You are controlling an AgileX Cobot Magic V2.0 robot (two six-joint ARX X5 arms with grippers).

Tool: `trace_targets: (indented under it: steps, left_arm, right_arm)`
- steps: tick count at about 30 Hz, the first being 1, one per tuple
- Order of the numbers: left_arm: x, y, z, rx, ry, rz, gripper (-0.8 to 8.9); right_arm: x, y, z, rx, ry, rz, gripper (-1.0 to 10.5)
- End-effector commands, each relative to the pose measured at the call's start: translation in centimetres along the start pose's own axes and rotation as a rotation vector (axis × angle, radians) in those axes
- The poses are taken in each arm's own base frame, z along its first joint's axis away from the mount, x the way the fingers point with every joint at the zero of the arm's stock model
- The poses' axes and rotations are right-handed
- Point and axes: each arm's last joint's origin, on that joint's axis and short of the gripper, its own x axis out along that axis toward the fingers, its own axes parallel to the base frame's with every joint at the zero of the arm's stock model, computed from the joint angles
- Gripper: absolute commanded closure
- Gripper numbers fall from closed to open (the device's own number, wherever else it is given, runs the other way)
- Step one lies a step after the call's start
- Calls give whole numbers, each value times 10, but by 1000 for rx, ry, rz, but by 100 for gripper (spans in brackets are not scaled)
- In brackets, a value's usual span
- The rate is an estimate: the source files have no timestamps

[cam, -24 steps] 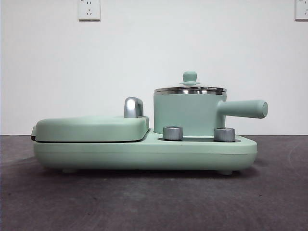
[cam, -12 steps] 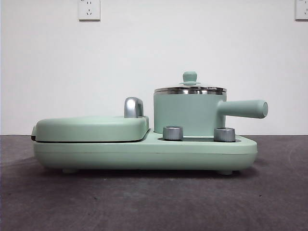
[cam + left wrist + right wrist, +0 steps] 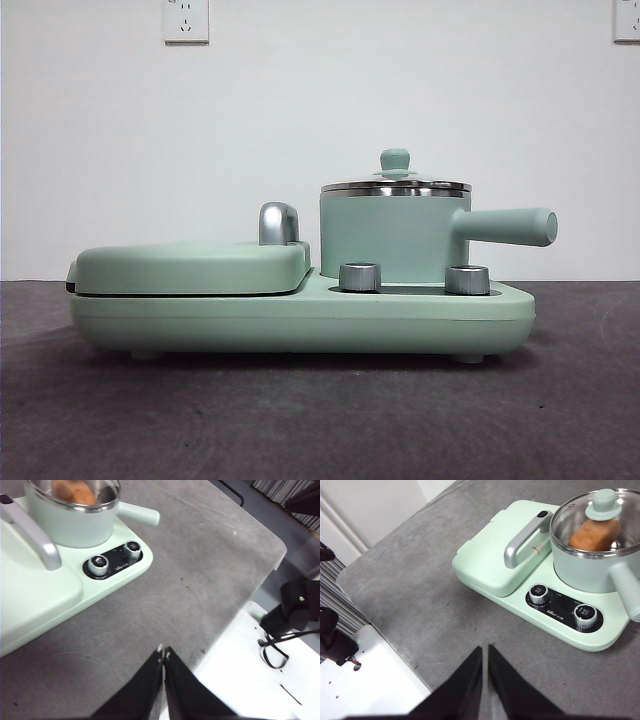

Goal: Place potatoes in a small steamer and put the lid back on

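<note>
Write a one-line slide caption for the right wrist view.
Potato sits inside the small steamer under its glass lid; right pincer hangs shut above the table.

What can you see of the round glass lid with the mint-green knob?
The round glass lid with its steel rim sits flat and closed on the small mint-green steamer pot. A mint-green knob stands upright at its centre. The glass is clear: the orange-brown potato shows through it, lying in the pot. Only the pot's rim touches the lid; neither gripper is near it.
</note>
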Motion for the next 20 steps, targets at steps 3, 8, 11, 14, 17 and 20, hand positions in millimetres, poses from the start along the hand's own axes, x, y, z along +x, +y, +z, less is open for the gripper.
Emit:
trace_targets:
  steps: [3, 8, 11, 14, 17, 20]
  left_arm:
    - [-7, 8, -11, 81, -173, 56, 807]
    - [7, 36, -52, 97, -398, 212, 807]
    - [21, 56, -80, 145, -477, 330, 807]
    - [32, 75, -104, 148, -523, 439, 807]
    - [39, 90, -125, 88, -531, 543, 807]
    - [44, 101, -138, 13, -528, 686, 807]
  right_arm:
    - [0, 1, 2, -15, -8, 7, 930]
    - [0, 1, 2, -15, -8, 8, 930]
    - [0, 1, 2, -15, -8, 7, 930]
    - [0, 1, 2, -15, -8, 8, 930]
    - [0, 1, 2, -15, -8, 8, 930]
    - [0, 1, 2, -15, -8, 7, 930]
